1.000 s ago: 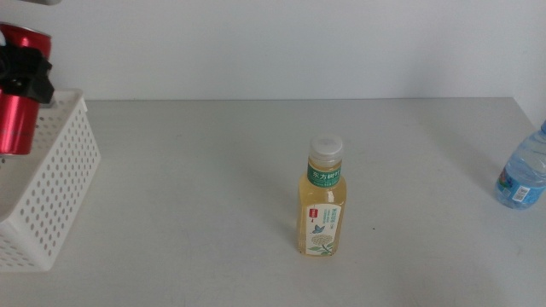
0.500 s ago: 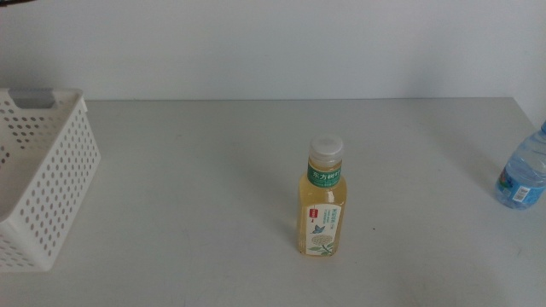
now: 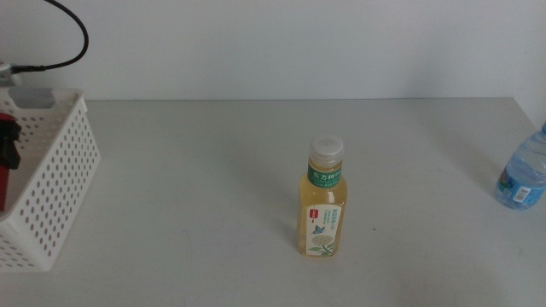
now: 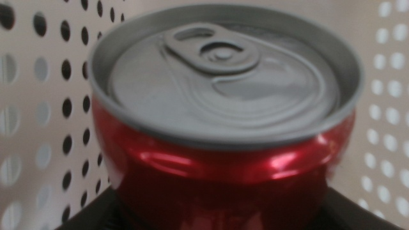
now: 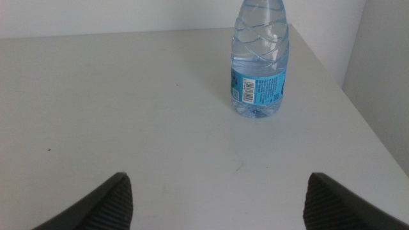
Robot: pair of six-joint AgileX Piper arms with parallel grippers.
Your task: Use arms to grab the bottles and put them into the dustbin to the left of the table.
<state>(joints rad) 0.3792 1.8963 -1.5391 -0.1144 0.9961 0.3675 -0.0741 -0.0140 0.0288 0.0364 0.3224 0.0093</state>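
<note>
- My left end effector [image 4: 217,214] is clamped on the red can [image 4: 220,153], which stands upright in my grip with its pull tab facing my wrist camera.
- The perforated walls of the dustbin [image 3: 53,183] surround the can on both sides, so I judge it is inside the basket; from the middle view only a sliver of red and black shows behind the near wall.
- To finish well I should lower until the can's base is close to the dustbin floor, which I cannot see, then part the jaws fully and lift straight up so nothing catches on the holes.
- My right end effector [image 5: 217,198] waits with jaws spread wide over the worktop [image 3: 213,170], facing the water bottle [image 5: 258,61] near the far right edge.
- The tea bottle [image 3: 322,198] stands upright mid-worktop, well apart from both.
</note>
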